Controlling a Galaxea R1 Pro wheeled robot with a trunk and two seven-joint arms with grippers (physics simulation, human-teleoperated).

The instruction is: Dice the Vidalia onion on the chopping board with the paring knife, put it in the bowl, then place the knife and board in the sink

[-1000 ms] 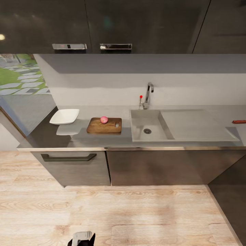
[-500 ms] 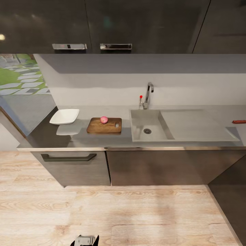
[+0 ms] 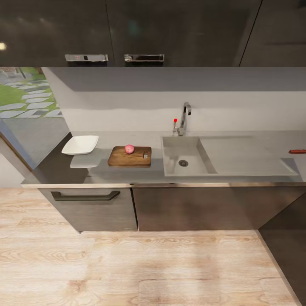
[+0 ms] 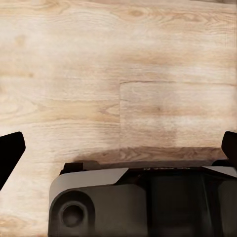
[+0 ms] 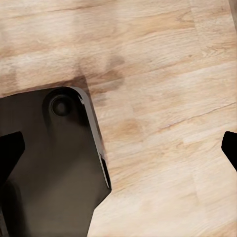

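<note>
- Looking across the countertop (image 3: 127,176) from the head view, you have the Vidalia onion (image 3: 129,148) already out of the sink (image 3: 187,168) and resting on the far edge of the chopping board (image 3: 127,158).
- The left gripper showed at the bottom edge of the head view a second ago and sank lower half a second ago; now it has dropped below that edge. I read this as your arm folding down, clear of the worktop.
- In its wrist view the left gripper (image 4: 118,153) is spread wide, fingertips at both side edges, nothing between them, aimed at the wooden floor (image 4: 118,59) and the robot's base (image 4: 138,202).
- The right gripper (image 5: 118,148) is likewise spread and empty, pointing at the floor beside the base.
- The paring knife (image 3: 297,151) lies well apart from the board, past the drainboard at the right edge of the view.
- The bowl (image 3: 80,145) sits just left of the board.
- Dicing comes next, I judge, so you will likely need to drive right for the knife.
</note>
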